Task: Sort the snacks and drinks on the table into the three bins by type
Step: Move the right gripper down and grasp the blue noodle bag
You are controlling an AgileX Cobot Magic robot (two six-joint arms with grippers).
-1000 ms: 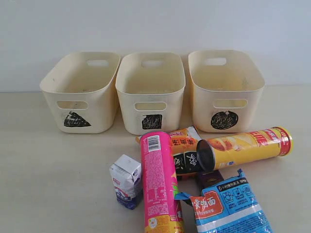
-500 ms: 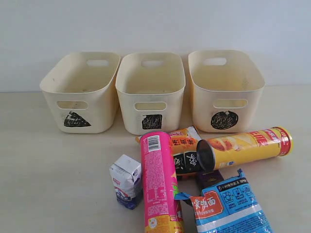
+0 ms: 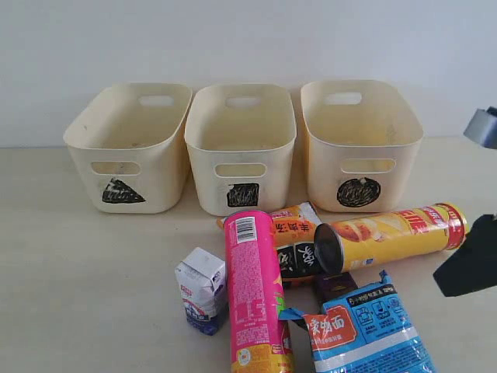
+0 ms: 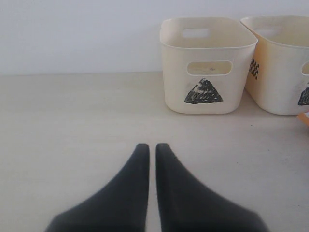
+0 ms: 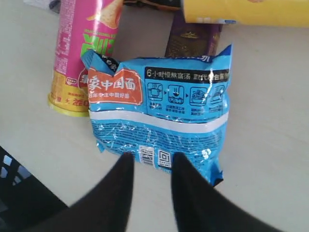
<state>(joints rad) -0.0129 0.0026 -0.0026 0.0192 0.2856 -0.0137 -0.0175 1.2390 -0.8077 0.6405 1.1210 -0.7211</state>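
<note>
Three cream bins stand in a row at the back: triangle [image 3: 128,148], square [image 3: 242,148], circle [image 3: 361,144]. In front of them lie a pink tube [image 3: 255,291], a yellow tube [image 3: 392,235], an orange-black bag [image 3: 291,241] and a blue-white bag [image 3: 365,330]. A white-and-blue carton [image 3: 202,289] stands left of the pink tube. A dark purple box [image 3: 334,284] is half hidden between the bags. My right gripper [image 5: 153,157] hangs open high above the table, to the right of the blue-white bag [image 5: 159,116], holding nothing. My left gripper [image 4: 152,147] is shut and empty over bare table, well short of the triangle bin [image 4: 207,67].
My right arm [image 3: 475,268] shows as a dark shape at the right edge of the exterior view, beside the yellow tube's red cap. A black mesh part [image 5: 14,193] sits in a corner of the right wrist view. A pale wall rises behind the bins.
My right arm has come into the exterior view at its right edge; earlier it was out of view. The snacks, drinks and bins have not moved.
</note>
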